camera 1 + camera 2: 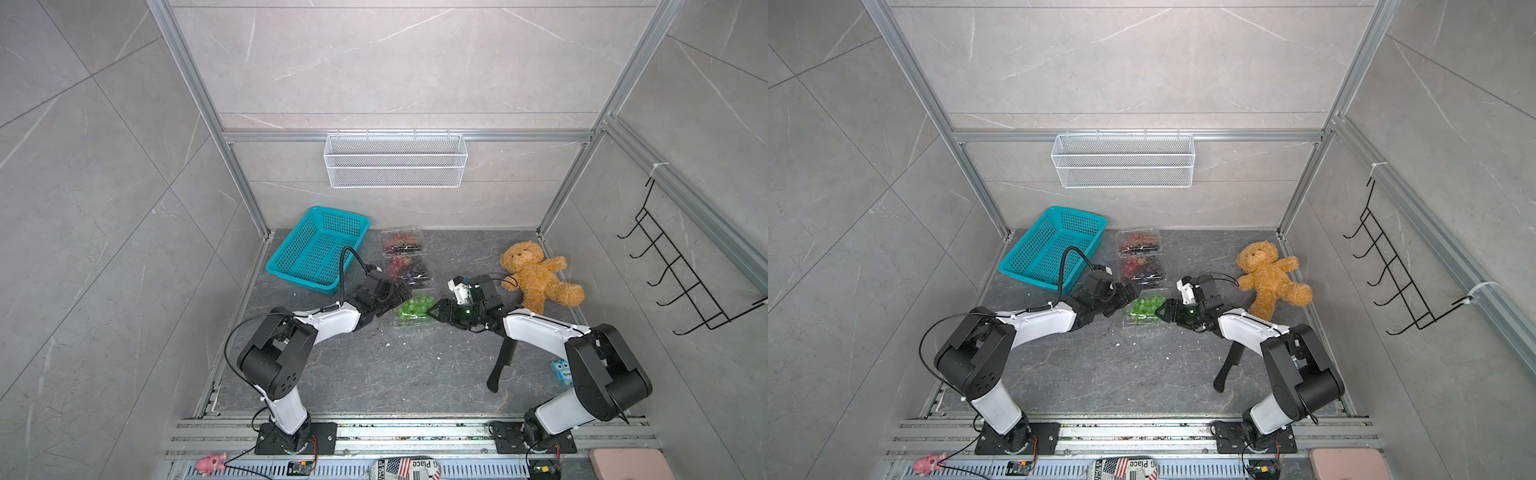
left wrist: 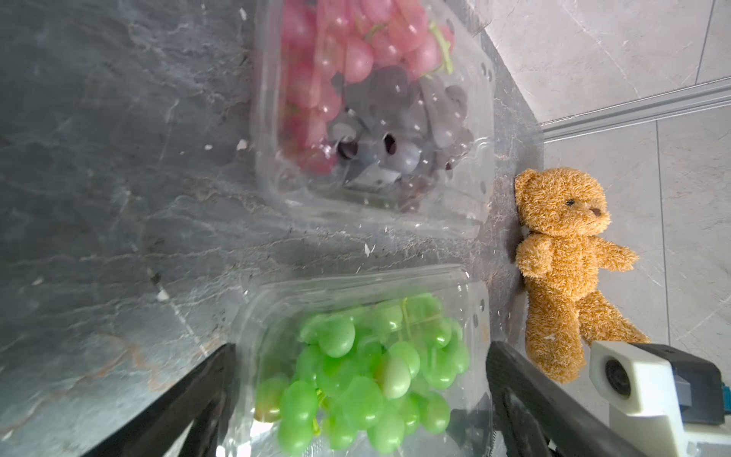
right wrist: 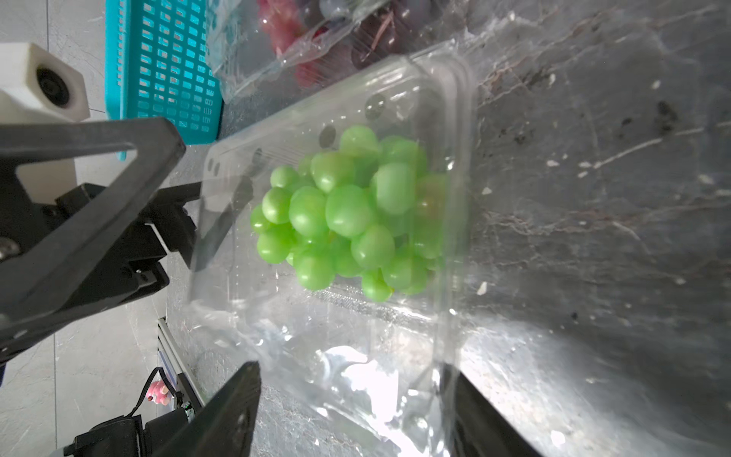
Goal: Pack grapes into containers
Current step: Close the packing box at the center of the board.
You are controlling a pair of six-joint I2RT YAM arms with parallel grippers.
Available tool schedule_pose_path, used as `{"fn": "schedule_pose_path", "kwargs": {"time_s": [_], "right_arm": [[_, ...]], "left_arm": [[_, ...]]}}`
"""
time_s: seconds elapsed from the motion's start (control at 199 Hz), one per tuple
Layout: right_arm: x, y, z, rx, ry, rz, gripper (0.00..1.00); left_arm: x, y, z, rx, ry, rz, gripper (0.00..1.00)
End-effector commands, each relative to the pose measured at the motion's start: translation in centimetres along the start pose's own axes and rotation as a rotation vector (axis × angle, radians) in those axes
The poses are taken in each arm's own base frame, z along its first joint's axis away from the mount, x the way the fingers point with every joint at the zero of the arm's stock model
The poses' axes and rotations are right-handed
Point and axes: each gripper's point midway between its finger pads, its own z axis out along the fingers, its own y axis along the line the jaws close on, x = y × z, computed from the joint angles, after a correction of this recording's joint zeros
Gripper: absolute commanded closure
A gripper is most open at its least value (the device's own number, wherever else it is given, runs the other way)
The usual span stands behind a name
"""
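Dark grey stone-look tabletop (image 1: 374, 374) covers the floor of a grey-tiled booth. Three clear boxes lie on it in a row running away from the arm bases.

At the near end of that row sits the near box (image 3: 455, 190). It holds the green grapes (image 1: 413, 308), one bunch heaped toward the side next to the middle box. Whether its lid is down I cannot tell, since the plastic shows mostly as glare. Just beyond it come the middle box (image 1: 409, 270) and the far box (image 1: 402, 242), each holding red and dark grapes.

The near box lies directly between the two grippers. In the right wrist view its long side runs across from finger to finger of the right gripper (image 3: 356, 372), which comes in at one short end. The jaws stand apart, with a finger toward each short end, but I cannot tell whether they actually pinch the plastic.

The left gripper (image 2: 360, 346) meets the opposite end. Its jaws are spread fully wide, one finger on either side of the box, gripping nothing. Neither arm is clearly nearer, as both are at the box and roughly face each other along its length.

My reading is that the coming move turns on this alignment. Any squeeze acts along the longer dimension, so the box needs to sit square between both pairs of fingers.

Off to the sides, well apart, are a teal basket (image 1: 316, 253) and a teddy bear (image 1: 536, 276).
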Motion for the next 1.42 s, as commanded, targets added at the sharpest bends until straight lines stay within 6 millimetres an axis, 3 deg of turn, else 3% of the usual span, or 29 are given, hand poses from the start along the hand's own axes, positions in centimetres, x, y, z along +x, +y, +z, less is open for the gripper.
{"fn": "schedule_pose_path", "kwargs": {"time_s": [0.0, 0.131, 0.281, 0.492, 0.602, 0.698, 0.858, 1.15, 1.416], "right_arm": [[-0.1, -0.2, -0.4, 0.046, -0.006, -0.023, 0.26], [-0.3, -0.9, -0.7, 0.089, -0.019, -0.028, 0.22], [-0.6, -1.0, -1.0, 0.103, -0.034, -0.039, 0.18], [-1.2, -0.9, -1.2, 0.099, -0.058, -0.05, 0.13], [-1.5, -0.6, -1.3, 0.094, -0.068, -0.056, 0.12], [-1.5, -0.8, -1.2, 0.097, -0.066, -0.052, 0.12], [-1.4, -0.9, -1.0, 0.094, -0.06, -0.046, 0.12], [-1.3, -1.2, -0.8, 0.098, -0.054, -0.045, 0.12], [-1.1, -1.2, -0.2, 0.079, -0.035, -0.031, 0.14]], "left_arm": [[-0.4, -1.2, 0.0, 0.027, 0.019, 0.041, 0.01], [-0.6, 0.7, -1.2, -0.023, 0.021, 0.053, 0.01], [-0.9, 3.1, -3.9, -0.038, 0.0, 0.035, 0.01], [0.6, 2.7, -8.6, 0.158, -0.084, 0.005, 0.03], [2.1, 3.1, -9.5, 0.257, -0.093, -0.046, 0.14], [3.2, 3.9, -9.3, 0.276, -0.09, -0.082, 0.21], [4.4, 3.0, -7.9, 0.326, -0.047, -0.104, 0.4], [5.2, 2.9, -6.1, 0.342, -0.033, -0.14, 0.46], [5.2, 3.3, -7.3, 0.337, -0.057, -0.149, 0.47]]}}
